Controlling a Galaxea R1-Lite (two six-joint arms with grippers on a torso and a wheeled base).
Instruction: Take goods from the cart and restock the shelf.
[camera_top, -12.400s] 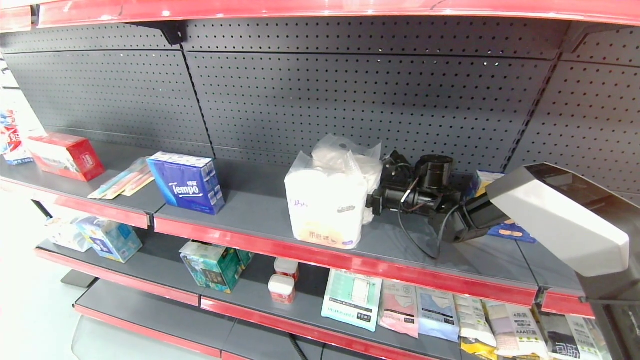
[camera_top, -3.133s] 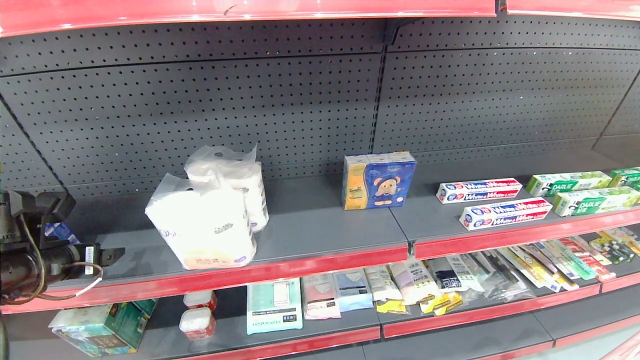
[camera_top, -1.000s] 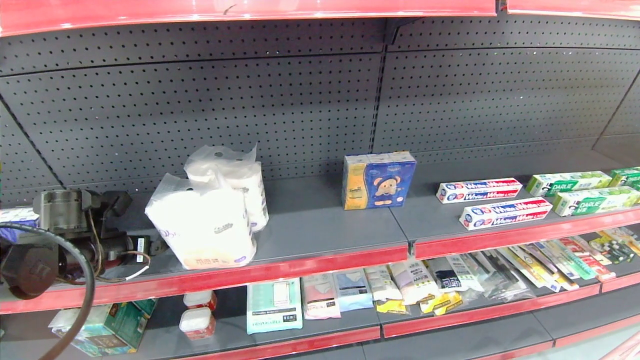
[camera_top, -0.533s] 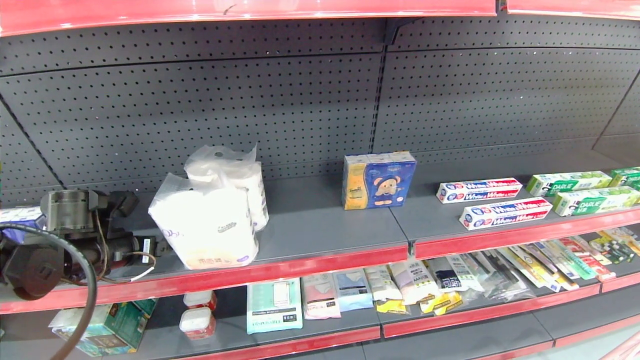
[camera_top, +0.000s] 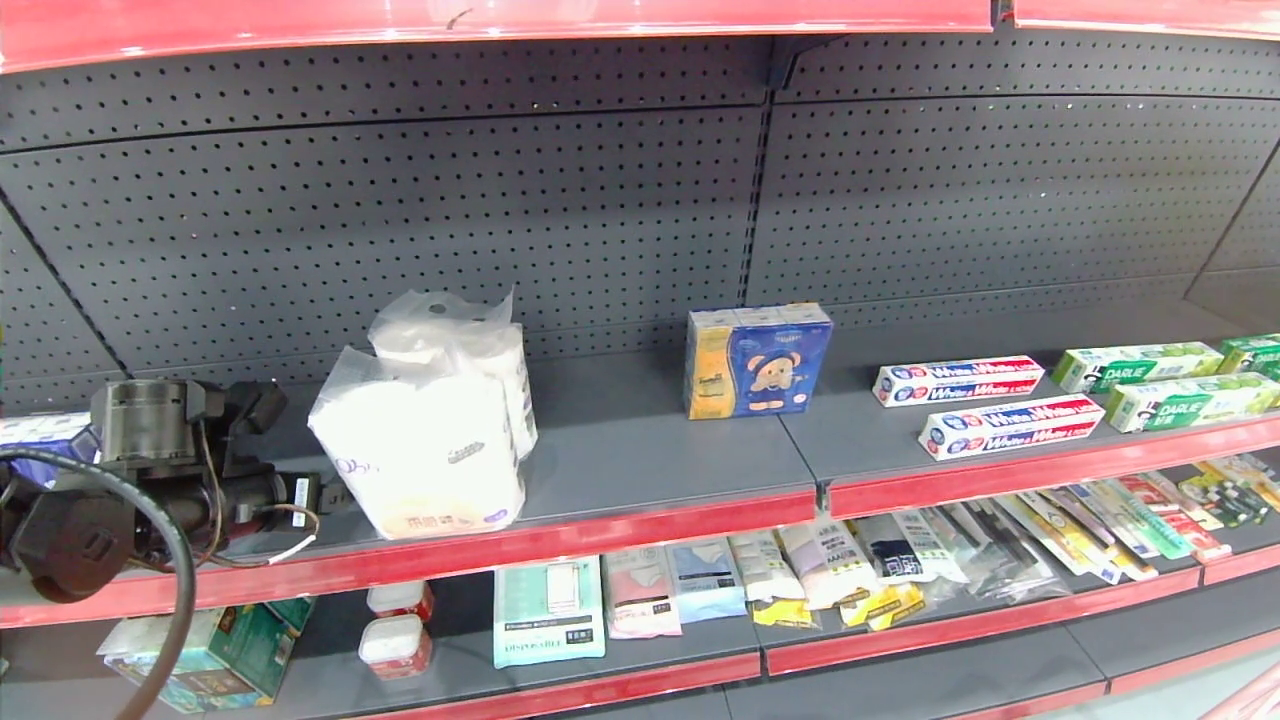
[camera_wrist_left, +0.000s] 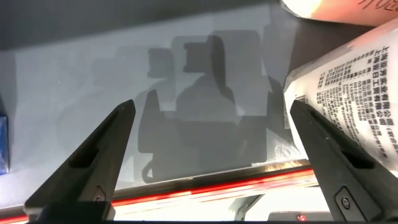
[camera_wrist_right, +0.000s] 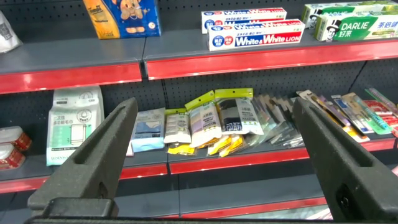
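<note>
Dark perforated backing (camera_top: 600, 200) rises behind the grey shelf (camera_top: 640, 440) with its red front lip; two white bagged packs stand on it toward the left, the front roll pack (camera_top: 420, 450) near the lip and the rear roll pack (camera_top: 480, 340) touching it from behind; further right stands a blue tissue pack (camera_top: 760, 360), then white toothpaste boxes (camera_top: 1010, 425) and green toothpaste boxes (camera_top: 1140, 365) lying flat; the left tool (camera_wrist_left: 211, 109) sits low over the shelf with fingers spread wide and nothing between them, the front roll pack's printed side just beside one finger, contact unclear; the right tool (camera_wrist_right: 216, 102), likewise spread and empty, faces the lower shelf (camera_wrist_right: 236, 158) and its flat sachets (camera_wrist_right: 217, 118).
</note>
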